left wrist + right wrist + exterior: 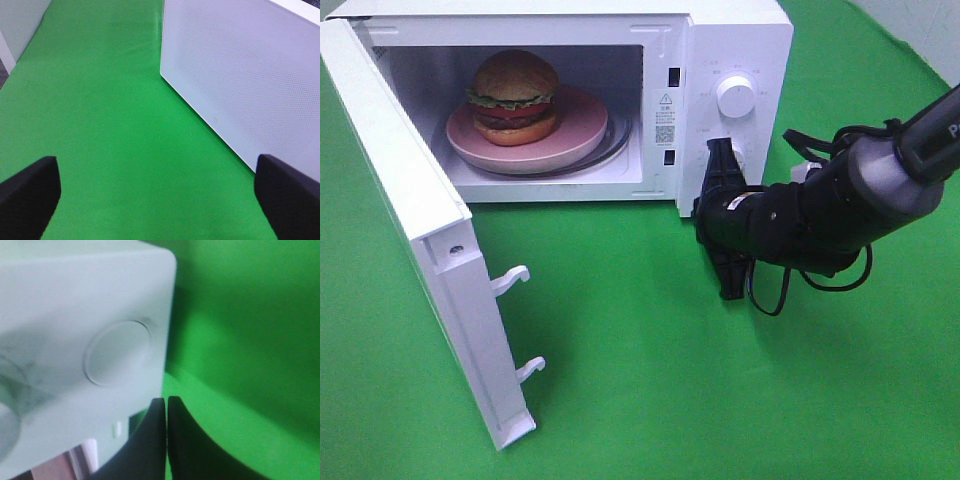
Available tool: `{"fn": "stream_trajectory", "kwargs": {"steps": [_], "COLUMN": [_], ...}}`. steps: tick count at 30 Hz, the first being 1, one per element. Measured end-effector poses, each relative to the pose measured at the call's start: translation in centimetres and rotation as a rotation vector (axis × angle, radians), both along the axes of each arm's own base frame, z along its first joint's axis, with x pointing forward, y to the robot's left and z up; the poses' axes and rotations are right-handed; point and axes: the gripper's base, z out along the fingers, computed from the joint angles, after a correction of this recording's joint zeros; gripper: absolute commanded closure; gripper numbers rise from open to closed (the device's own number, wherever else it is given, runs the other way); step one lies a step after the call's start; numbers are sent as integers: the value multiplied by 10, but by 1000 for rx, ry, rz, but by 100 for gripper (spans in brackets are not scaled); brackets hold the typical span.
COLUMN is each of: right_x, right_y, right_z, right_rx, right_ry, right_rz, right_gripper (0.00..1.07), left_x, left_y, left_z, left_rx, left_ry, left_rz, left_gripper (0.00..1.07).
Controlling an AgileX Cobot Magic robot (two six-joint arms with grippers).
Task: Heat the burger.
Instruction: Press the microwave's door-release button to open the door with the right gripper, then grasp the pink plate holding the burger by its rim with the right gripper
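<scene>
Inside the white microwave (740, 40), the burger (515, 95) is sitting on a pink plate (582, 130), and the plate is lying on the round glass tray (616, 140). I am looking at it from the high camera. The bun is shining brown on top, with green lettuce and a red slice peeking out under it. The microwave door (420, 250) is hanging wide open, swung out to the left side of the high view, and two white hooks are sticking out from its edge.

My right gripper (166, 401) is squeezing tight shut. Its two black fingers are pressing together and are gripping nothing. It is hovering just in front of the panel with the knobs, and a round knob (117, 352) is showing close by in its own camera. I cannot tell if it is touching the panel. From the high camera, the top knob (735, 95) is sitting above it.

My left gripper (160, 200) is spreading its fingers wide apart and is holding nothing. The green cloth (100, 125) is showing between them. The outside face of the open door is standing near it on one side.
</scene>
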Motion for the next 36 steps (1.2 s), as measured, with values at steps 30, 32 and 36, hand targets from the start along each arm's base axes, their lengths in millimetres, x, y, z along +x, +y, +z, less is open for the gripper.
{"fn": "stream_trajectory", "kwargs": {"steps": [30,32,36], "right_x": [-50,-54,-62], "right_y": [-4,-5,-8], "right_z": [87,91,95], "right_rx": [-650,-692,-782], "right_ry": [-58,-56,-52], "right_rz": [953,1020,1173], "right_gripper": [106,106,106], "left_x": [0,0,0], "left_y": [0,0,0], "left_z": [0,0,0], "left_rx": [0,0,0], "left_ry": [0,0,0], "left_rz": [0,0,0], "left_gripper": [9,9,9]}}
